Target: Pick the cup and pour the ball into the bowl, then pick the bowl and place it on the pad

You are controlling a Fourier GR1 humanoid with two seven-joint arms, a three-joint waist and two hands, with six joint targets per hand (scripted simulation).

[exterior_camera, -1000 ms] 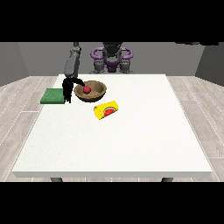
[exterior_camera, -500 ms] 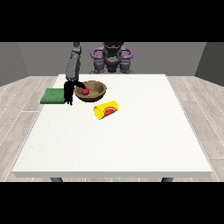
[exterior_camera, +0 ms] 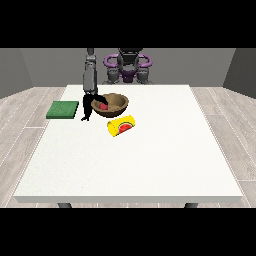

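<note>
A brown wooden bowl [exterior_camera: 116, 104] sits on the white table [exterior_camera: 130, 160] toward the far left, with a red ball [exterior_camera: 103, 106] inside it. The black hand at the view's left [exterior_camera: 90, 106] is at the bowl's left rim, with part of it reaching over the rim toward the ball and fingers pointing down beside the bowl. A yellow cup [exterior_camera: 122, 125] lies on its side just in front of the bowl, its red print facing the camera. The green pad [exterior_camera: 63, 109] lies flat at the table's left edge. The other hand is not visible.
The robot's purple and grey torso [exterior_camera: 128, 67] stands behind the table's far edge. The arm [exterior_camera: 90, 77] comes down from the shoulder to the bowl. Wooden floor surrounds the table.
The hand at the view's left has closed in on the bowl's left rim, and a part of it now reaches over the rim. The bowl has moved slightly to the view's right; cup and pad have not moved.
</note>
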